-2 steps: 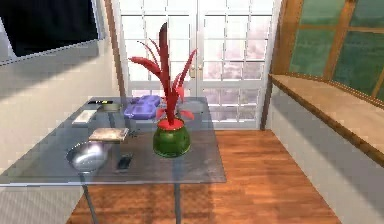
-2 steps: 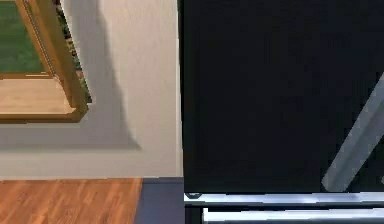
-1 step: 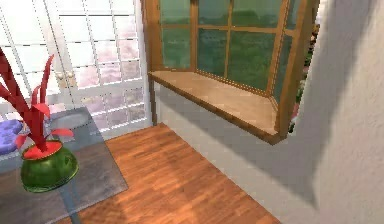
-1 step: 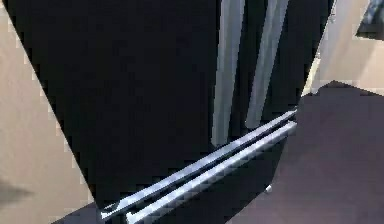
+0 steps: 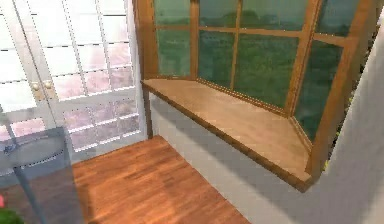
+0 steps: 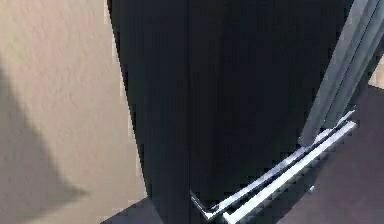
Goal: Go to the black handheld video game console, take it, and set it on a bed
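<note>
In the forward view a wooden bay-window sill (image 5: 230,115) runs from the middle to the right, under green-tinted panes (image 5: 240,60) in wooden frames. The sill's top is bare wood. In the arm side view a tall black piece of furniture or appliance (image 6: 230,90) stands close by, with silver bars (image 6: 290,175) along its lower right edge.
White glazed double doors (image 5: 80,70) stand at the forward view's left. A glass-topped table (image 5: 35,160) sits at the lower left corner. Reddish wooden floor (image 5: 150,185) lies open between the table and the sill. A beige wall (image 6: 60,90) takes up the arm side view's left.
</note>
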